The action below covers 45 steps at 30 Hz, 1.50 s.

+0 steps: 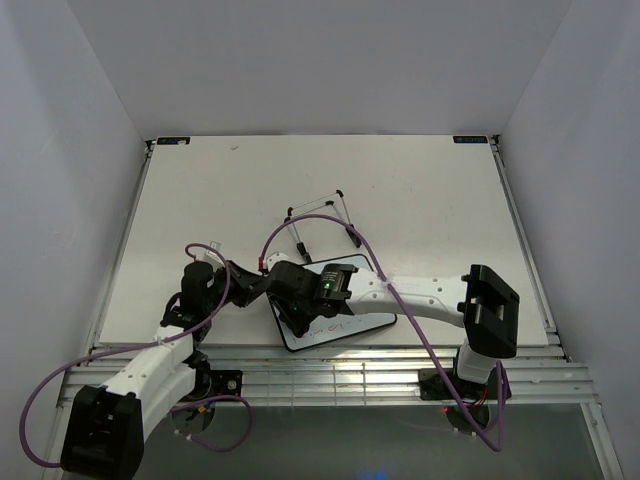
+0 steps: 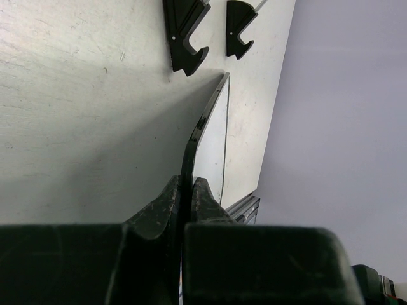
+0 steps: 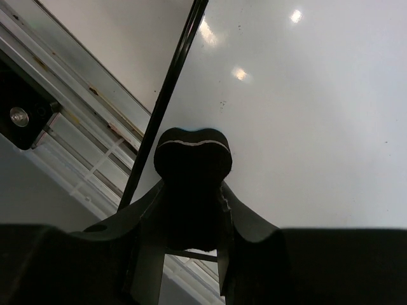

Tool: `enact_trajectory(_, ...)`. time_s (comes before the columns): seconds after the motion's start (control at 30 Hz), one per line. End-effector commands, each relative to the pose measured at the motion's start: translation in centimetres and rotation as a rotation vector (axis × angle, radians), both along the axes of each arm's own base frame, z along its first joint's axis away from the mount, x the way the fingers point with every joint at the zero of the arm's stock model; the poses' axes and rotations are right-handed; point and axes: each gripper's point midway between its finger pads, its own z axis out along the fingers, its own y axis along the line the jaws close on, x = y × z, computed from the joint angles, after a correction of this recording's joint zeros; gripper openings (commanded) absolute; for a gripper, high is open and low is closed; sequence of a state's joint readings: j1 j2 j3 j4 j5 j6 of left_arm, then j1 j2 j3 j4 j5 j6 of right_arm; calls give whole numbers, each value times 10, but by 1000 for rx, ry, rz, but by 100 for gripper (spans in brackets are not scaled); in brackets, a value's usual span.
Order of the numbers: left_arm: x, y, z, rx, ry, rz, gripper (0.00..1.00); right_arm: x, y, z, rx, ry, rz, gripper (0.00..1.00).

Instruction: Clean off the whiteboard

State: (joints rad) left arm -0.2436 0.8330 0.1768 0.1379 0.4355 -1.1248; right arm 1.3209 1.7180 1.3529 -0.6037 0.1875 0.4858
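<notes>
From above, the whiteboard (image 1: 350,326) was held up, tilted, near the near edge of the tabletop (image 1: 430,200), roughly midway between my two bases and skewed so that its corners pointed off the tabletop's lines. My left gripper (image 1: 268,290) reached in at its left edge and my right gripper (image 1: 314,298) sat over its left part, hiding much of the white face. A thin wire stand (image 1: 320,215) lay on the tabletop just beyond the board, on the far side. In my left wrist view, my left gripper (image 2: 186,190) was clamped on the whiteboard (image 2: 213,136), one finger on each side of its thin black frame, and the board ran edge-on away from me. Two black hooked feet (image 2: 187,32) rested on the tabletop (image 2: 82,114) just past the board's far corner. In my right wrist view, my right gripper (image 3: 193,198) was closed on a small black eraser (image 3: 193,155) with a rounded, notched top, held over the glossy whiteboard (image 3: 299,127); I could not tell whether the eraser touched the surface. That part of the board looked clean apart from a few tiny specks, and the black frame (image 3: 168,95) ran diagonally beside the metal rail (image 3: 82,140) at the tabletop's near edge.
</notes>
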Motion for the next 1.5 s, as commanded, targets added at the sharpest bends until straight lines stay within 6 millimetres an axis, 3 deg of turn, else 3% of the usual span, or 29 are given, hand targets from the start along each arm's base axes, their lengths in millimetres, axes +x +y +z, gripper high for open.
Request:
enact_trajectory(0.0,-2,6,-12,67,6,0,0,-2,-5,-2,-59,-3,17,8)
enact_trajectory(0.47,-2,7,-12,70,4,7,0,-9,-44,-31,-202,18,19,8)
enact_trajectory(1.03,-3,8,-13,68,7,14,0,0,-84,-29,-237,-2,-43,8)
enact_trajectory(1.17,-3,8,-13,66,8,14,0,8,-94,-17,-212,-28,-85,8)
enact_trajectory(1.23,-3,8,-13,68,7,12,0,4,-88,-6,-161,-18,-69,8)
enact_trajectory(1.3,-4,8,-14,68,9,14,0,-1,-67,16,-33,-21,-18,8)
enact_trajectory(1.37,-4,9,-15,66,13,19,0,-20,-39,36,111,12,78,8)
enact_trajectory(1.47,-3,9,-15,62,15,24,0,-45,-22,39,155,31,188,8)
